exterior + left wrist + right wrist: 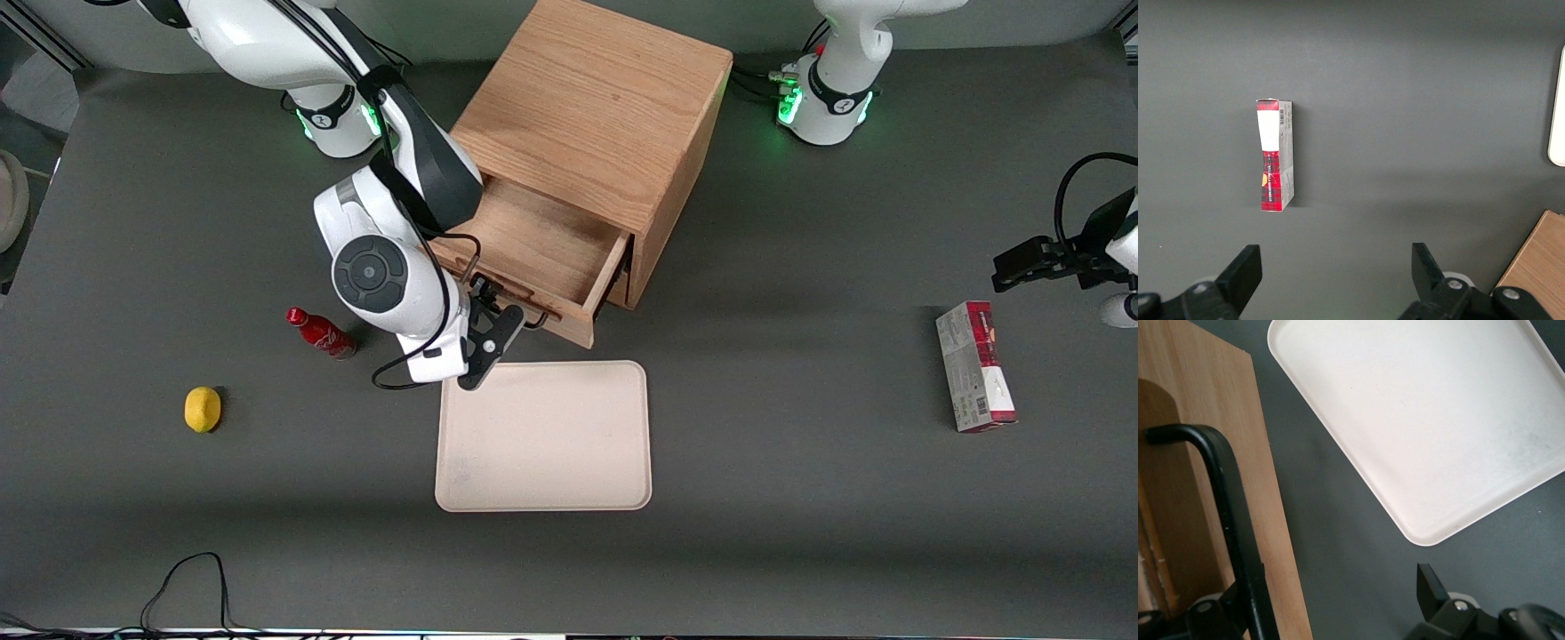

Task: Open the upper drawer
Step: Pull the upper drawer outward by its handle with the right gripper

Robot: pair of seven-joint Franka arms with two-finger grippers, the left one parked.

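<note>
Upper drawer drawn out, hand at its handle

The upper drawer point(533, 253) is seen pulled well out of the oak cabinet point(596, 116), above the counter point(800, 498). It is judged rigid and fairly light. Its thin black handle point(1218, 493), the proper hold, is flanked by the spread fingers of the hand point(1331, 610).

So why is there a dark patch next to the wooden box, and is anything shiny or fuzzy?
Front view: the cabinet throws a soft shadow on the table toward the parked arm's end; the lemon and bottle cast small ones; green lights glow on the arm bases. Right wrist view: the tray looks bright and washed out; the handle by the gripper looks slightly soft.
</note>
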